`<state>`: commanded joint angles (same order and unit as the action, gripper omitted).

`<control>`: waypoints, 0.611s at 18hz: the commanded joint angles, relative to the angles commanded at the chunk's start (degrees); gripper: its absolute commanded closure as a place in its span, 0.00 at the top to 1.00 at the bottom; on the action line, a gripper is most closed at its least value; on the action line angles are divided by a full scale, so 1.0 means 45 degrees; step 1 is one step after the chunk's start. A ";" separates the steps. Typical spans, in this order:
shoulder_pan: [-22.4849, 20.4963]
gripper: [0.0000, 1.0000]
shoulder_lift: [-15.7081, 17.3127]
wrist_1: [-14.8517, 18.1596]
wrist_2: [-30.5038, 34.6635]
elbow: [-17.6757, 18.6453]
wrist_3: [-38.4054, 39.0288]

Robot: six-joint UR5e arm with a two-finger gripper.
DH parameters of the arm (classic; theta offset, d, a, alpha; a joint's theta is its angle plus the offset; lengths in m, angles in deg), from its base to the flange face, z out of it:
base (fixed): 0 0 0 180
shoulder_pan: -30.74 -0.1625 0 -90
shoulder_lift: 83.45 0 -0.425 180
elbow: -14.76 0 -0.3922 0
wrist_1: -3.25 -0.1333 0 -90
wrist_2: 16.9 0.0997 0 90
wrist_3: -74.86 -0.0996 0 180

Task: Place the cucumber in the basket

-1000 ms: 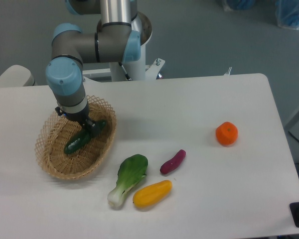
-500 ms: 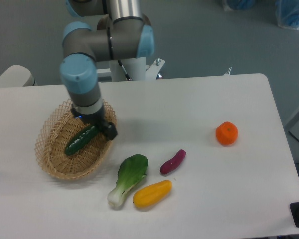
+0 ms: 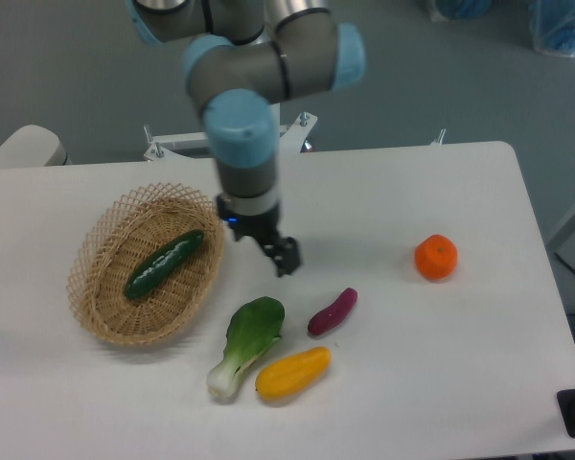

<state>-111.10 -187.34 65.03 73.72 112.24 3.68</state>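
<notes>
The dark green cucumber [image 3: 164,264] lies slantwise inside the tan wicker basket [image 3: 103,316] on the left of the table. My gripper [image 3: 285,259] hangs to the right of the basket, above bare table, well apart from the cucumber. Nothing is between its fingers, and the jaws stand wide apart.
A leafy bok choy [image 3: 247,343], a yellow vegetable [image 3: 293,373] and a purple eggplant [image 3: 333,311] lie just below the gripper. An orange [image 3: 436,257] sits at the right. The table's front edge runs near the bottom.
The gripper let go of the cucumber, which now rests in the basket. The arm has swung right, out of the basket to the table beside it.
</notes>
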 joint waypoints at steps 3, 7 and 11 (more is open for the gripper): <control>-0.0626 1.00 -0.0487 0.0136 -0.0098 -0.0742 -0.0412; -0.1173 1.00 -0.1113 0.0273 -0.0390 -0.1797 -0.0431; -0.1526 1.00 -0.1815 0.0332 -0.0450 -0.2501 -0.0490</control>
<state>-117.96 -195.50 66.53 71.70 100.98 1.47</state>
